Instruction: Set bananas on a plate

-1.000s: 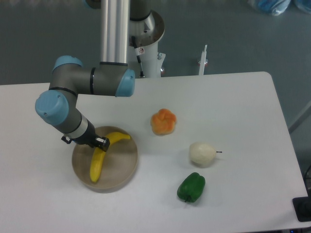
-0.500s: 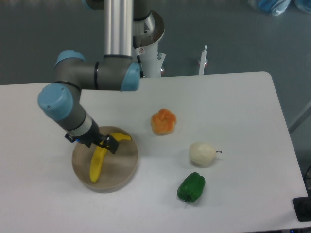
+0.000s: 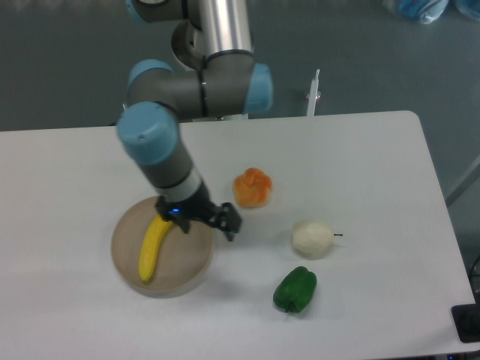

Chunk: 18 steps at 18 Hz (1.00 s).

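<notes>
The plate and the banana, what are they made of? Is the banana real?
The plate looks like wood or tan plastic: matte, plain beige, no shine. The banana is smooth, evenly bright yellow, without spots, so it may be a plastic toy, but the picture can't settle it.

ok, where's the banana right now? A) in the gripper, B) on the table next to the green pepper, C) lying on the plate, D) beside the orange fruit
C: the banana lies on the plate, and the gripper is off to the plate's right edge, not holding it.
</notes>
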Motion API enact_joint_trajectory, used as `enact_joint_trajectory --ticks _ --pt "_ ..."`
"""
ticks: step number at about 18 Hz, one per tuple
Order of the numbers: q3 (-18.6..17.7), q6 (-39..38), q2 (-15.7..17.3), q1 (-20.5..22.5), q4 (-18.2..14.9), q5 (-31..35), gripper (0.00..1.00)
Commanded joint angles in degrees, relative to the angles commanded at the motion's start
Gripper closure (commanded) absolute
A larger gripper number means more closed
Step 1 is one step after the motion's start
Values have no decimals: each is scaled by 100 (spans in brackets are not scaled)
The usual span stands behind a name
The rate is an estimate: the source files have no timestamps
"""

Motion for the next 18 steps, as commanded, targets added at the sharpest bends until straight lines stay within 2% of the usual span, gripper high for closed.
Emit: enact_joint_trajectory --ticks 3,7,13,18 --pt "-44 687 167 361 -18 8 0" --pt "-36 1714 316 625 -53 -62 0" --pt "-96 2717 343 994 -44 -369 0" --pt "-97 2798 326 1065 -9 -396 0"
